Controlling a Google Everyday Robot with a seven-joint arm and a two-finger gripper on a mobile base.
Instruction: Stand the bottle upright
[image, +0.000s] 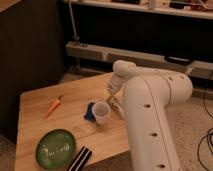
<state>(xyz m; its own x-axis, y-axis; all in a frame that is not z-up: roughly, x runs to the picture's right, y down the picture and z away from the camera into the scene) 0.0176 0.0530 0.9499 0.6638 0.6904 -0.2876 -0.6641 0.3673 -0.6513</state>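
Observation:
The bottle (117, 105) is a slim whitish shape lying on the wooden table (75, 95) just right of the white open-topped cup (101, 112). My big white arm hides part of it. My gripper (111, 96) comes down from the arm's wrist to the table right above the bottle's far end, close to the cup. Whether it touches the bottle is hidden.
A blue object (90, 111) lies against the cup's left side. An orange carrot (54, 105) lies at the left middle. A green plate (56, 148) sits near the front left, a black striped object (80, 159) at the front edge. Dark shelving stands behind.

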